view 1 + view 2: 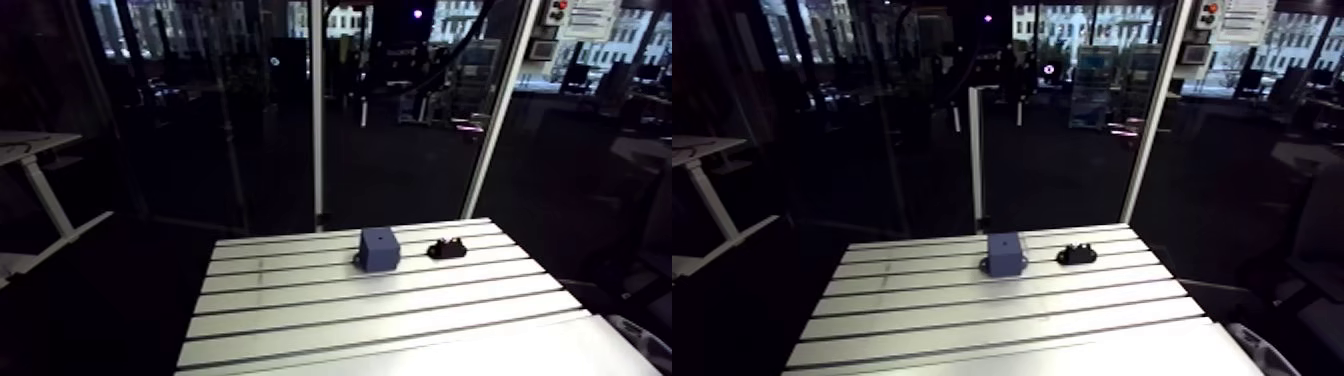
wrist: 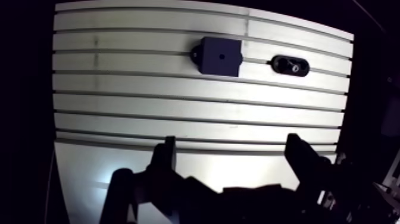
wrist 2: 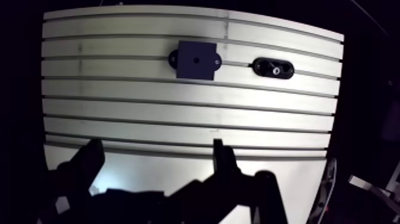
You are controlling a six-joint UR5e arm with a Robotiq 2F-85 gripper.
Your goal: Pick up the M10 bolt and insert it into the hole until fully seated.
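**A:** Where is the M10 bolt (image 2: 296, 67)?

**B:** It's too small to be sure. A pale spot in the black holder (image 2: 284, 64) looks like its head. The holder lies just beside the blue block (image 2: 220, 56), not touching it.

**A:** And the hole (image 2: 221, 58)?

**B:** It's a dark dot in the block's top face, with nothing in it.

**A:** What about the gripper (image 2: 235, 164)?

**B:** It's well back from the block, high over the slotted table (image 2: 178, 113). Its fingers (image 2: 165, 161) are spread wide with nothing between them.

**A:** So which step is this?

**B:** I'd say the approach before pick-up, since the bolt isn't grasped. Next the gripper needs to travel out to the holder beside the block. Then it should centre the fingers on either side of the bolt head, descend and close without nudging the block.
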